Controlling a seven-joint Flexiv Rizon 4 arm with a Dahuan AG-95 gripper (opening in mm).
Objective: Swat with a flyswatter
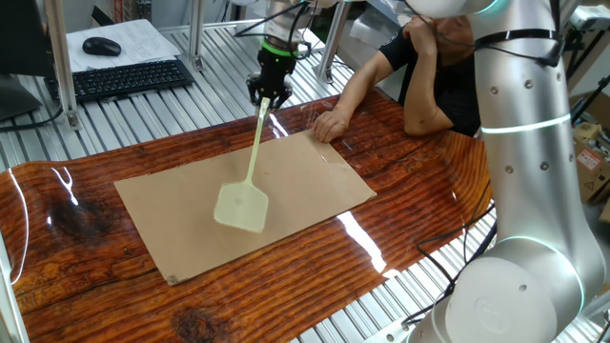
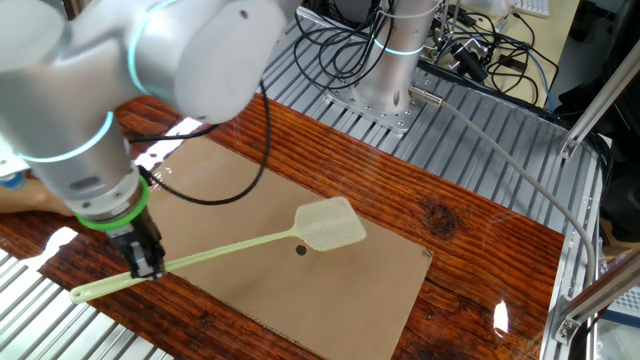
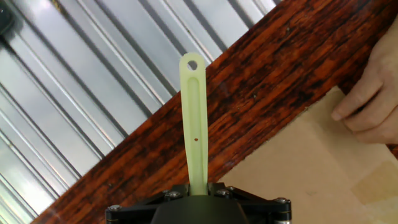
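Observation:
The pale yellow-green flyswatter [image 1: 250, 176] slopes down from my gripper [image 1: 269, 93] to the cardboard sheet [image 1: 315, 171]. Its square mesh head [image 1: 240, 207] rests on or just above the sheet's middle. In the other fixed view the gripper [image 2: 143, 258] is shut on the handle near its end, and the head [image 2: 329, 224] hangs over the sheet beside a small dark spot [image 2: 300, 249]. In the hand view the handle's end [image 3: 194, 118] with its hanging hole sticks out past the shut jaws [image 3: 198, 186].
A person's hand [image 1: 331, 122] rests on the sheet's far corner and shows in the hand view [image 3: 372, 106]. A keyboard [image 1: 129, 78] and mouse [image 1: 101, 46] lie behind the wooden table [image 1: 419, 181]. Cables [image 2: 440, 45] lie by the robot base.

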